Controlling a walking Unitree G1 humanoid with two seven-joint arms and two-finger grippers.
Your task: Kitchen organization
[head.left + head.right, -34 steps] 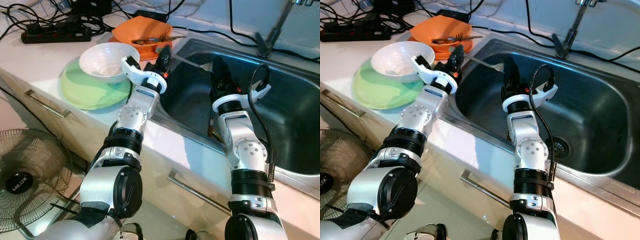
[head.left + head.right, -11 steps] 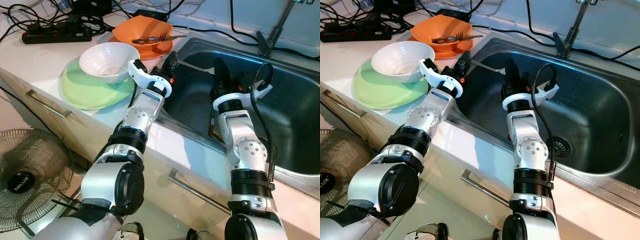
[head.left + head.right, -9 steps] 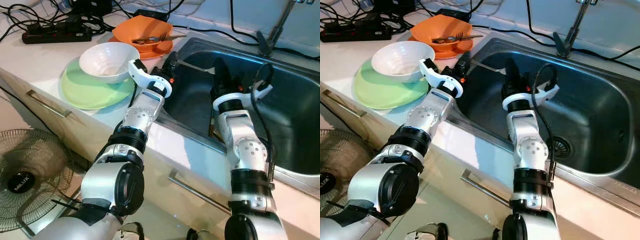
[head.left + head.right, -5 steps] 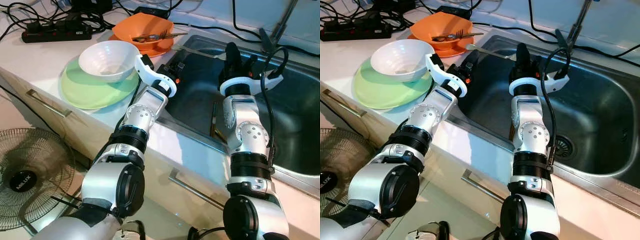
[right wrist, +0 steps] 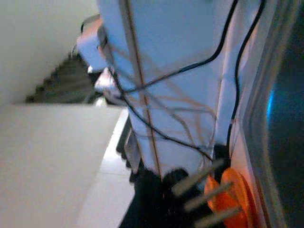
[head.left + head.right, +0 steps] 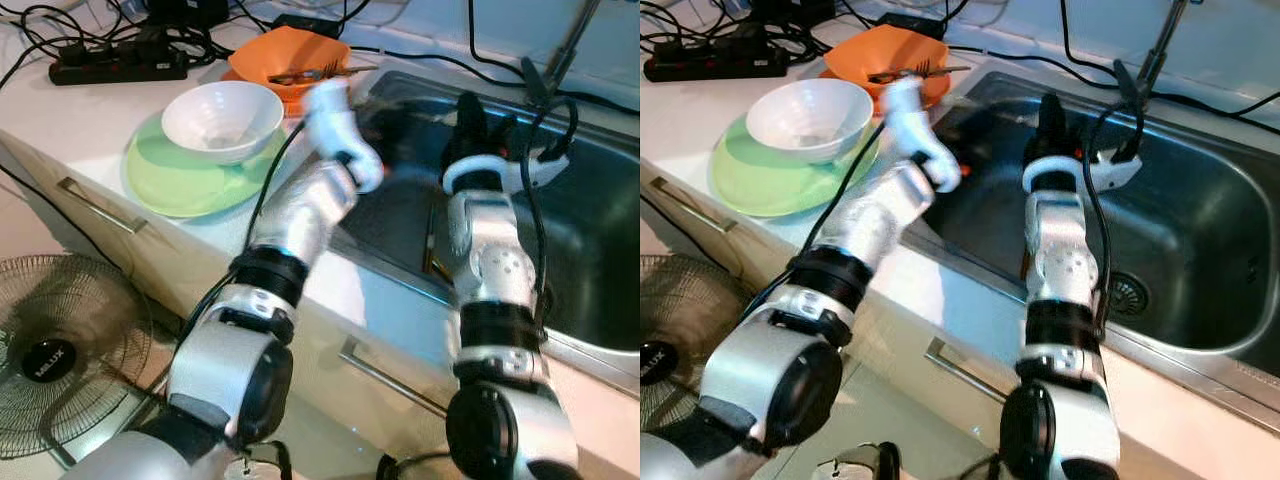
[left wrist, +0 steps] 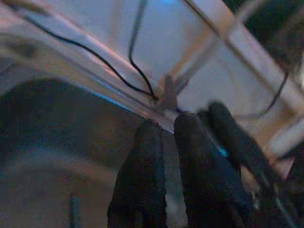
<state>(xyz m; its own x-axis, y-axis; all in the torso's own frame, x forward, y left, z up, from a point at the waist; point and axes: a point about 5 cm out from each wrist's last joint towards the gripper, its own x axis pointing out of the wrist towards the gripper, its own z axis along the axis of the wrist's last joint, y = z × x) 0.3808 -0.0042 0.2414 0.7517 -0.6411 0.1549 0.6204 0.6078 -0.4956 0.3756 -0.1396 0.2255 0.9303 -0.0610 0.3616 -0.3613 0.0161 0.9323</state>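
My right gripper (image 6: pixel 468 102) is raised above the left part of the steel sink (image 6: pixel 590 230), fingers pointing away from me. It is shut on a metal fork (image 5: pixel 202 190), whose handle sticks out toward the orange bowl (image 5: pixel 232 190) in the right wrist view. The left arm is smeared by motion over the sink's left rim. Its gripper (image 7: pixel 168 126) has both black fingers close together with nothing between them. The orange bowl (image 6: pixel 290 55) on the counter holds more cutlery.
A white bowl (image 6: pixel 220 115) sits on a green plate (image 6: pixel 180 175) on the counter to the left. A black power strip (image 6: pixel 120 65) and cables lie behind. A thin dark utensil (image 6: pixel 430 235) lies in the sink. The faucet (image 6: pixel 560 50) stands at the back. A fan (image 6: pixel 50 350) is on the floor.
My right gripper has moved a little over the sink with the fork. The left arm has swung to the right over the sink rim, now blurred.
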